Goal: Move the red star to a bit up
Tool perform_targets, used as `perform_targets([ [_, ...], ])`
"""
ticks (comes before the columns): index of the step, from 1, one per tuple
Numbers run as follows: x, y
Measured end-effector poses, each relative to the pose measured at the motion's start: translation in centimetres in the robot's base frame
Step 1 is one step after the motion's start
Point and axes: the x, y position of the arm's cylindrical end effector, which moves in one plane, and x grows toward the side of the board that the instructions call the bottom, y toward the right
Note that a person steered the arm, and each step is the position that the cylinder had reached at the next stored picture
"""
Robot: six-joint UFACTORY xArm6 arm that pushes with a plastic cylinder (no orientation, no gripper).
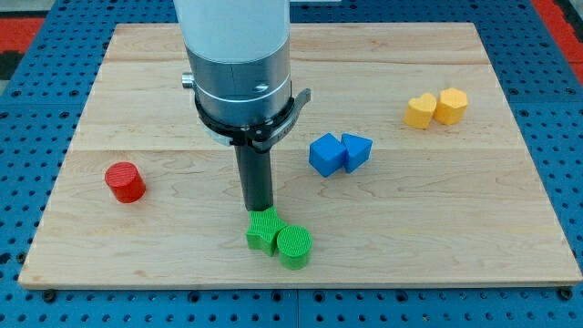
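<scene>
The arm carried no gripper, only a dark rod whose tip [259, 210] held nothing and met the upper edge of a ribbed green block [263, 230] that touched a green cylinder [294, 246]. No red star showed — the only red piece was a ribbed cylinder [125, 181] near the view's left edge of the pale wooden board [437, 219]. Two blue blocks [339, 152] touched at centre-right, two yellow blocks [436, 108] at upper right.

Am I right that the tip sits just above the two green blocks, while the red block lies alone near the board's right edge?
Not quite: the red block lies alone near the board's left edge, as the camera view shows. My tip does sit just above the two green blocks.
</scene>
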Motion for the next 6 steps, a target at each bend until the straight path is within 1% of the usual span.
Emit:
perform_targets([
  [1, -0.2, 0.5],
  [2, -4.0, -3.8],
  [3, -10.4, -5.4],
  [4, -15.5, -3.4],
  [5, -18.5, -0.4],
  [6, -21.2, -2.2],
])
